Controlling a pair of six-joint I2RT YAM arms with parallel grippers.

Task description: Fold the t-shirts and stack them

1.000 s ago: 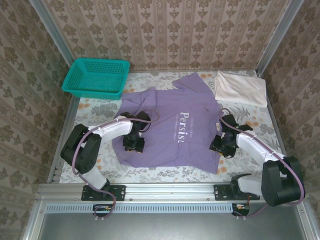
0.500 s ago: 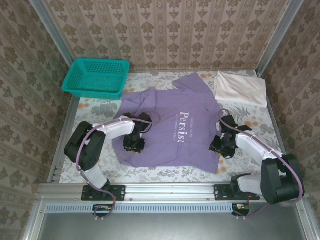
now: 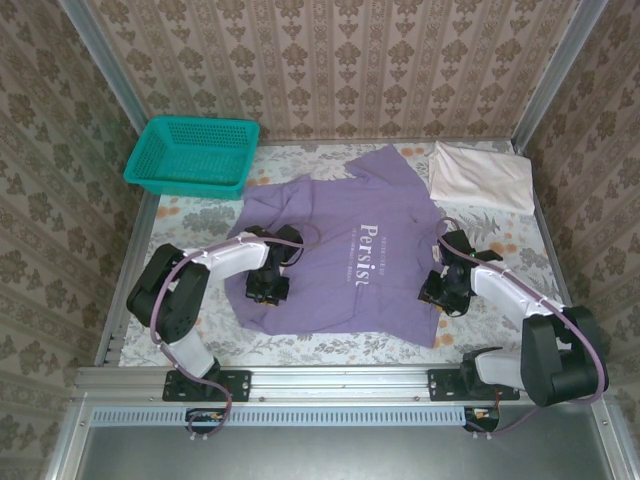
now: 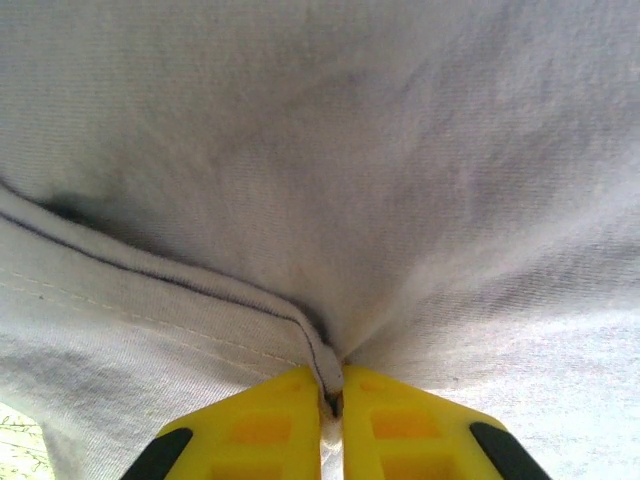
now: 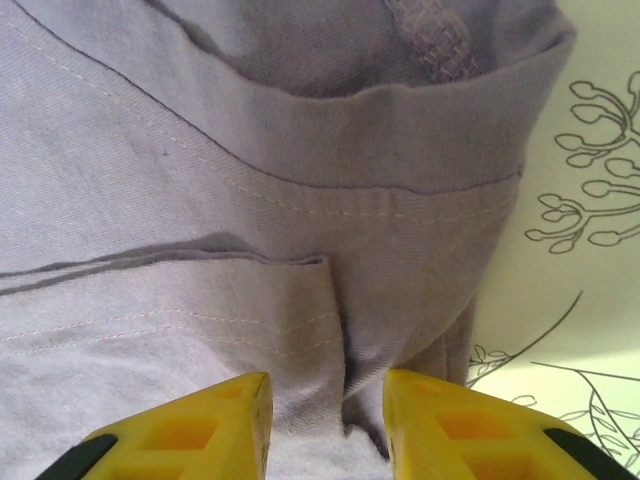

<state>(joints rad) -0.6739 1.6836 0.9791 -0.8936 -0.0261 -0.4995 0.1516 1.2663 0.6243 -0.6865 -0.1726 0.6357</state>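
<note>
Corner at far left: teal basket (image 3: pixel 190 155) on the table (image 3: pixel 190 215), well apart from the work. Right of it and nearer, lavender t-shirt (image 3: pixel 340 245) spread flat across the middle, lettering up, hem toward the left, sleeves toward the right. On the near-left stretch of that hem, left gripper (image 3: pixel 268 290); from its own wrist view, left gripper (image 4: pixel 332 400) clenched tight on a thin pinched ridge of hem. Risk there, as a guess: very little cloth in the bite, so likely to slip free on a quick lift, or to carry one layer only.

Further right, right gripper (image 3: pixel 443 292) at the shirt's near-right edge; from its wrist, right gripper (image 5: pixel 325 420) parted, astride a bunched fold beside the sleeve hem, not squeezing it. Risk: one side grasped and the other loose, hence a skewed fold; also, closing off-centre might catch the sleeve alone.

Far right, off-white t-shirt (image 3: pixel 482 175) lying folded by the back wall, just clear of the lavender one.

Open room: bare floral strip along the near edge and below the basket. Tight on the right, with the frame rail (image 3: pixel 545 240) close beside that arm.
</note>
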